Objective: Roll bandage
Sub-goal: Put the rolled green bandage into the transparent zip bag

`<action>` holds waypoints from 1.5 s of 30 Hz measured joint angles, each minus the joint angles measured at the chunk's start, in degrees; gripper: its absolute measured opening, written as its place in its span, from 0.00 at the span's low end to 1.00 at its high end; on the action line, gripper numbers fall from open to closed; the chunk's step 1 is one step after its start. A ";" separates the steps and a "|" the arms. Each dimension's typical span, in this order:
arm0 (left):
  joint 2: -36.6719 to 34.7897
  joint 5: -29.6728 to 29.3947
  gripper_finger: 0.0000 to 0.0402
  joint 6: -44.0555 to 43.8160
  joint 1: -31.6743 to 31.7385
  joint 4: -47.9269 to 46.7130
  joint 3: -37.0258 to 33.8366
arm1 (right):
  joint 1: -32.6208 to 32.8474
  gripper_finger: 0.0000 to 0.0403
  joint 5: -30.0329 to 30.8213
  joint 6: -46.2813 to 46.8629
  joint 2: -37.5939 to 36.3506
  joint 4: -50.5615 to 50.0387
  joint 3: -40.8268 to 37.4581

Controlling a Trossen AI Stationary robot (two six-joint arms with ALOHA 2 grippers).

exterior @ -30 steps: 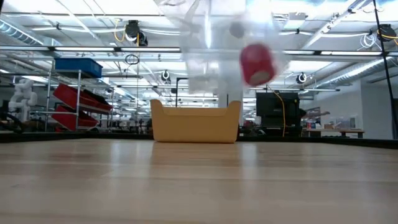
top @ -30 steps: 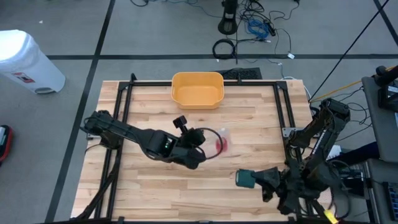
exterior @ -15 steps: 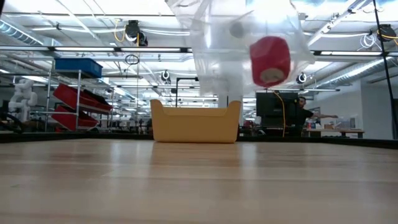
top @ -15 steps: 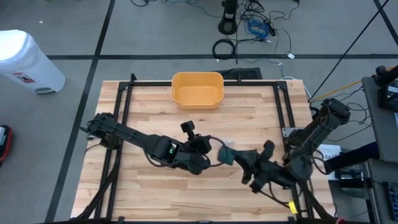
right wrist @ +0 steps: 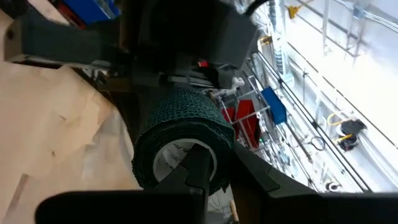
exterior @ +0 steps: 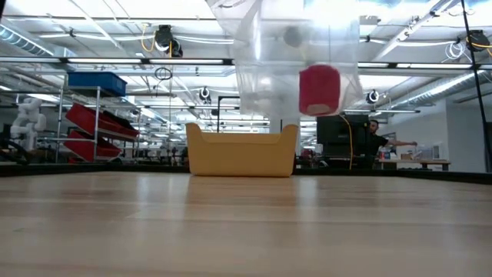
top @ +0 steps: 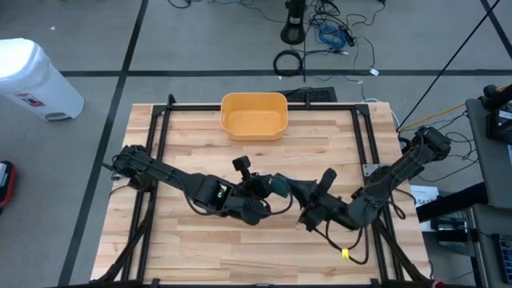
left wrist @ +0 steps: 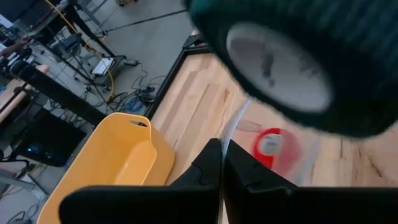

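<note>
1. Green roll point(right wrist: 180, 146) sits in the right gripper point(top: 282, 186), above the middle of the table point(top: 200, 248). The fingers are nearly shut, pinched on the roll's wall, one inside its hole. I think that keeps the roll from slipping.
2. Left gripper point(top: 260, 189) is shut tight on the thin edge of a clear bag point(exterior: 296, 58). It holds the bag up in the air, so the bag hangs down.
3. A red roll point(exterior: 318, 90) is inside the bag, at the bottom.
4. The two grippers are just beside each other. The green roll is right at the bag, maybe so it can go in. I cannot tell if they touch.
5. A yellow bin point(top: 254, 114) waits at the far edge, well apart.
</note>
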 joint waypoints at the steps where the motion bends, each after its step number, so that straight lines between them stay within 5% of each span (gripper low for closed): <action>1: 0.00 0.00 0.01 0.00 0.00 0.00 0.00 | -0.31 0.10 -0.64 0.77 0.00 -0.96 0.00; 45: 0.04 -3.64 0.01 1.42 -0.64 -0.69 0.00 | -1.66 0.10 -3.80 8.88 0.00 -16.69 0.00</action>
